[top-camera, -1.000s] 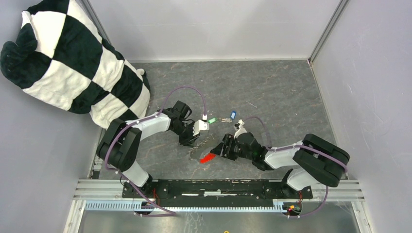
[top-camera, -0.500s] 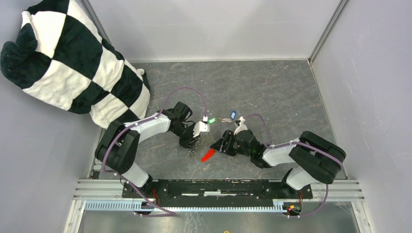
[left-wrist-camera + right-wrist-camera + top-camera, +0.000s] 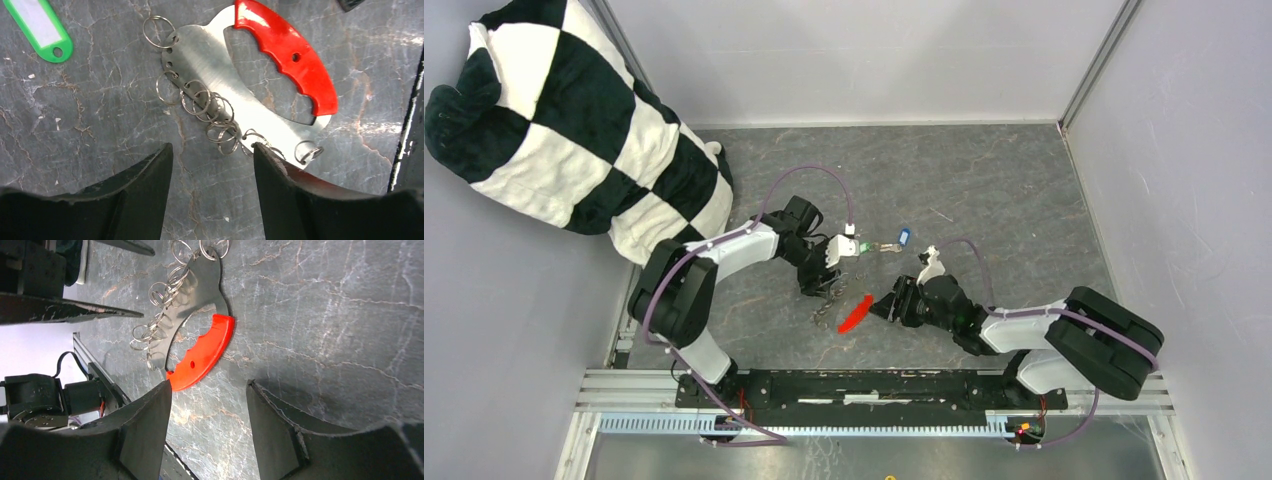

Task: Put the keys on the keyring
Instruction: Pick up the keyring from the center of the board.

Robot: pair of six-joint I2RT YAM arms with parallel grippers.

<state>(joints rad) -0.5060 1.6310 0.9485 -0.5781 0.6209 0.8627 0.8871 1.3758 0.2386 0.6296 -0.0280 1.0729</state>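
Observation:
The keyring (image 3: 854,314) lies flat on the table: a steel plate (image 3: 215,60) with a red plastic grip (image 3: 287,55) and several small wire rings (image 3: 212,107) along its edge. My left gripper (image 3: 212,147) (image 3: 817,284) hangs open just over the ring cluster with nothing between its fingers. My right gripper (image 3: 209,385) (image 3: 887,306) is open too, just right of the red grip (image 3: 202,354), and empty. The green key (image 3: 854,245) (image 3: 37,27) and the blue key (image 3: 904,238) lie side by side just beyond the keyring.
A black-and-white checked cushion (image 3: 564,120) fills the far left corner. Grey walls close the table in at left, back and right. The rail (image 3: 864,385) that carries both arm bases runs along the near edge.
My left gripper has opened and lifted slightly off the ring cluster. The right gripper has drawn back to the right, away from the red grip. The keyring now rests on the table.

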